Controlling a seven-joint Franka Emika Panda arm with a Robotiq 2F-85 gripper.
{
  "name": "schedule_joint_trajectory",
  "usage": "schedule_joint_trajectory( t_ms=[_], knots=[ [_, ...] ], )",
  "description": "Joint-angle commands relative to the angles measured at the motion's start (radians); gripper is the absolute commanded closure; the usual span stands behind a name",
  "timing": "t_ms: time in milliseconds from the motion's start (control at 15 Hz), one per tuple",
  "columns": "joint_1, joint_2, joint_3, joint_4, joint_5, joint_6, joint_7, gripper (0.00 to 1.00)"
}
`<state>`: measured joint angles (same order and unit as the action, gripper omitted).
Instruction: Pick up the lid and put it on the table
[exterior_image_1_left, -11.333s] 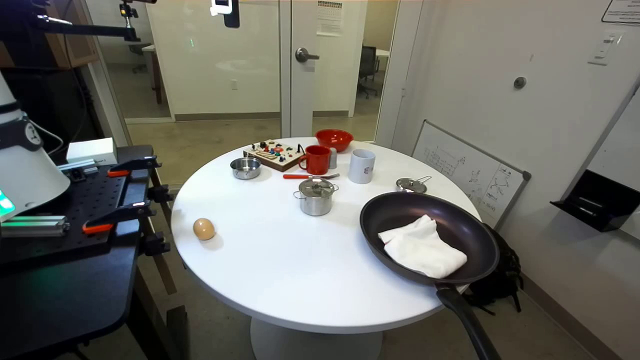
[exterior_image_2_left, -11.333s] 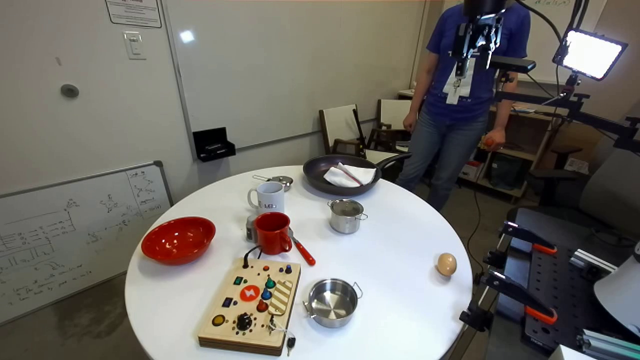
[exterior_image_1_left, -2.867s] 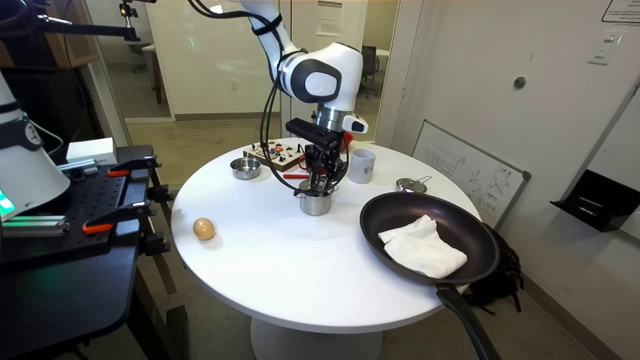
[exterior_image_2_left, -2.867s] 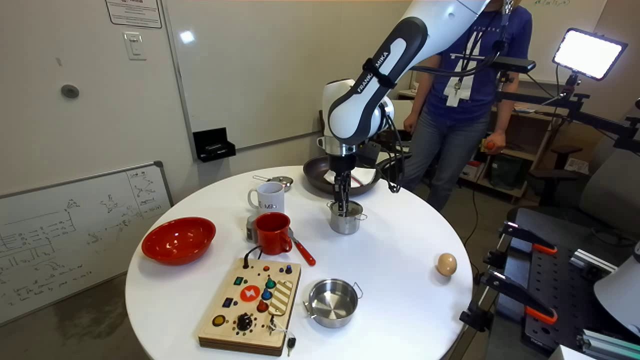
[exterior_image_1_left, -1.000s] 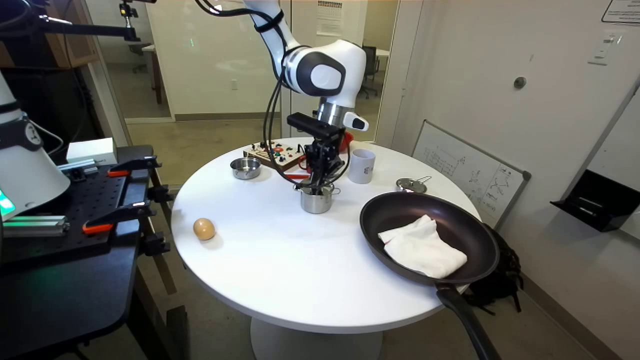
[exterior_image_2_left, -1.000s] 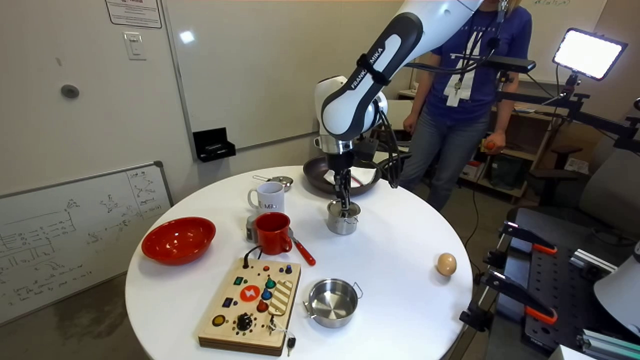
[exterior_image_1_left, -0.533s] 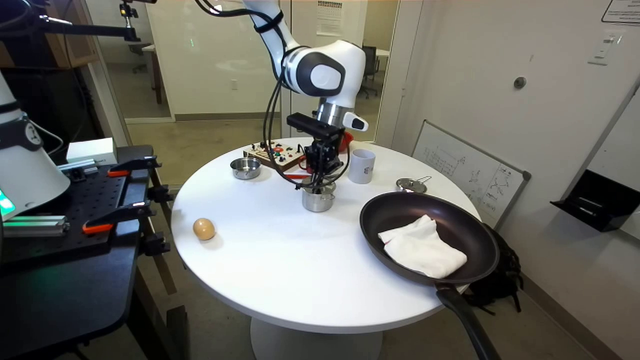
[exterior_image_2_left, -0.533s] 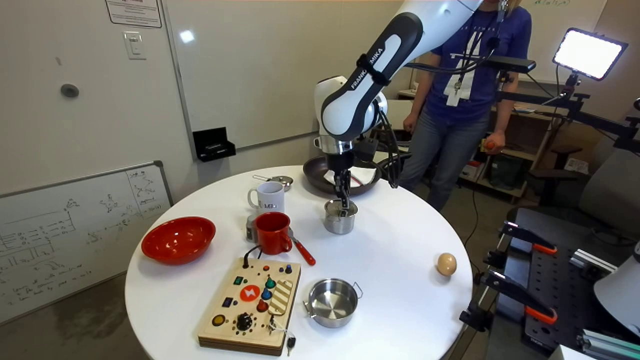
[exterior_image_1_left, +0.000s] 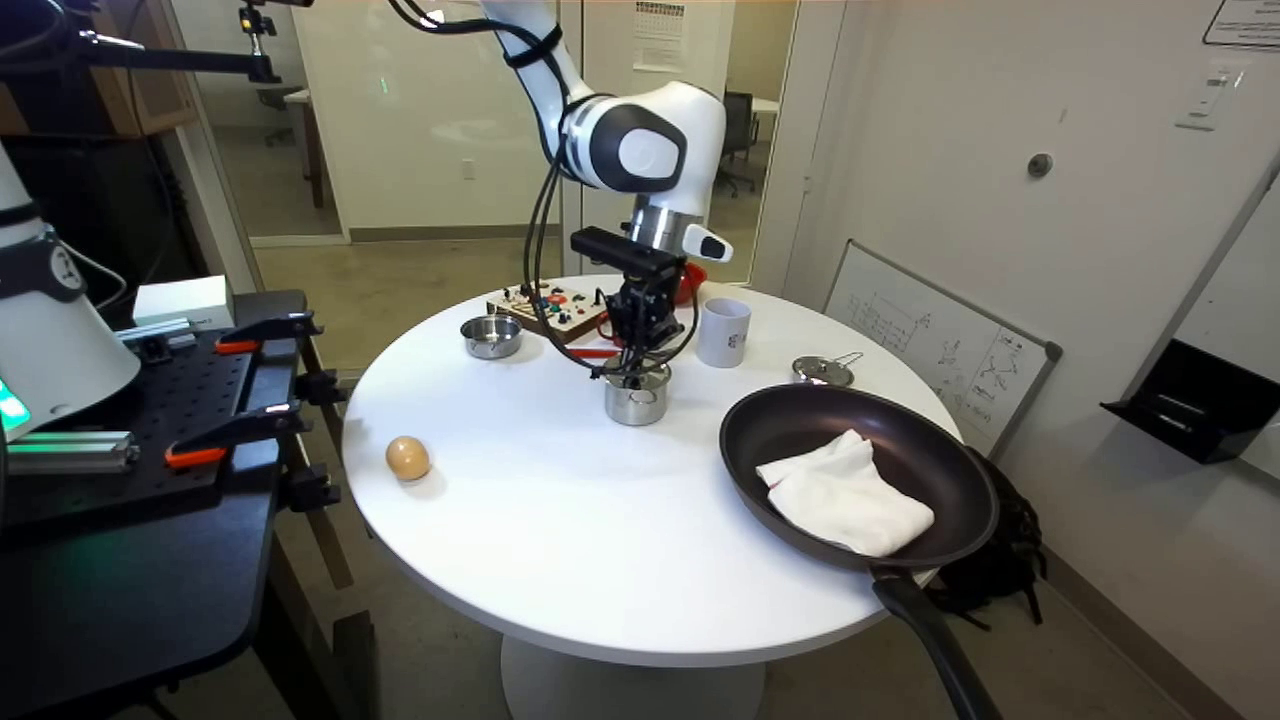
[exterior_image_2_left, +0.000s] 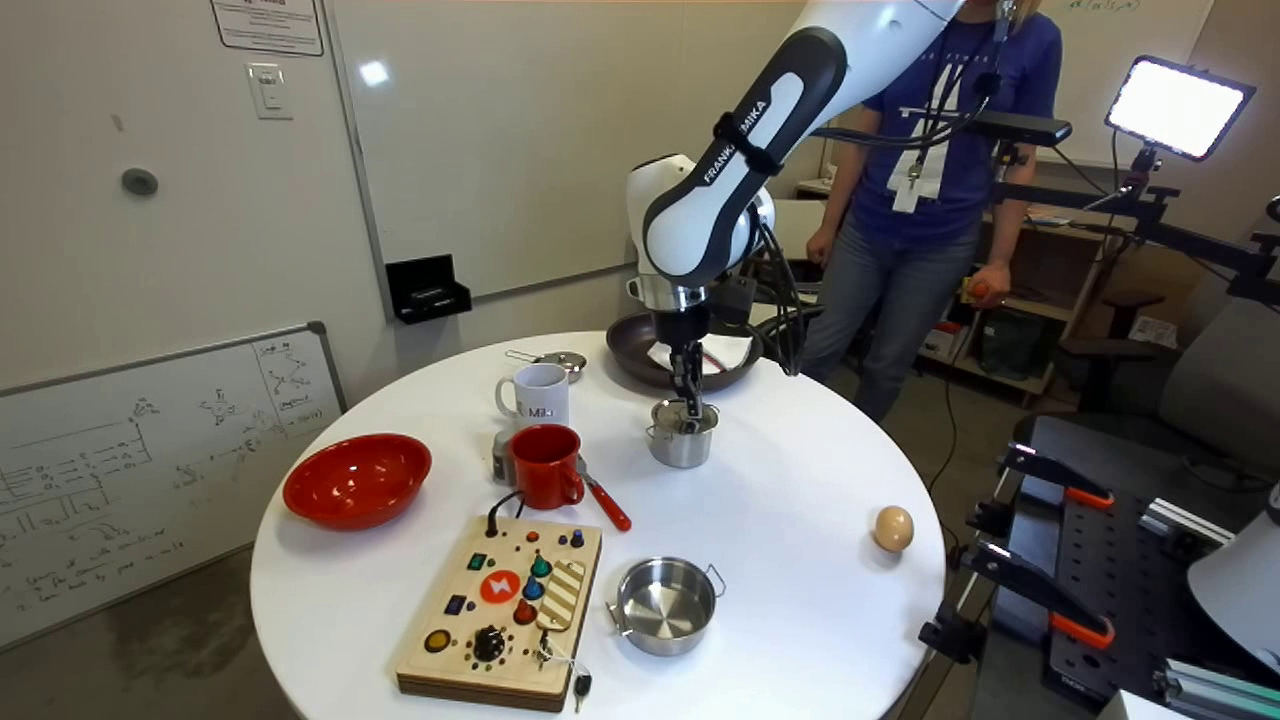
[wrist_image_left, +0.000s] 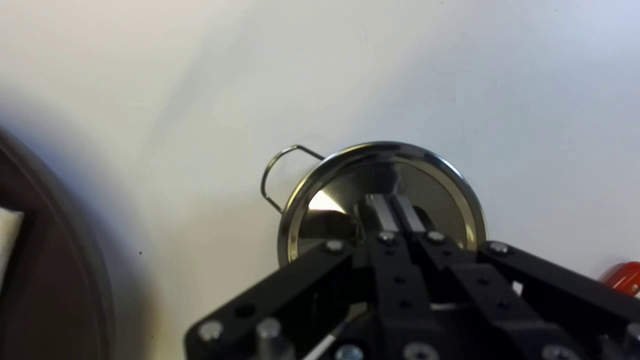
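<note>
One small steel pot (exterior_image_2_left: 682, 450) settles where everything is: the lid (wrist_image_left: 385, 177) lies on its mouth, and the claw (wrist_image_left: 396, 211) stands straight above it. From where I'm standing, the coming move turns on that stack. The lid is directly below the claw, which points near its middle; being round, it gives no long axis to match. The claw is pressed together but for a thin dark slit, and I'd judge it is pinching the lid's top, though the exact hold is hidden. A lift straight up from the pot seems called for; a sideways tug could drag the pot along. The black pan (exterior_image_1_left: 925, 450) sits near the pot on one side, the egg (exterior_image_1_left: 408, 458) well apart on another, so I'd set the lid on the table (exterior_image_1_left: 545, 510) beside the pot, toward the egg.
</note>
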<state>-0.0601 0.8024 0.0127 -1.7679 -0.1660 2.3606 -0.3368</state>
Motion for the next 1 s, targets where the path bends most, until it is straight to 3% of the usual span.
schedule_joint_trajectory(
  t_ms=[0,933],
  knots=[
    [0.028,-0.043,-0.022,-0.037,-0.039,-0.014,0.03,0.96],
    [0.037,-0.16,-0.029,-0.134,-0.072,-0.033,0.024,0.94]
  ],
)
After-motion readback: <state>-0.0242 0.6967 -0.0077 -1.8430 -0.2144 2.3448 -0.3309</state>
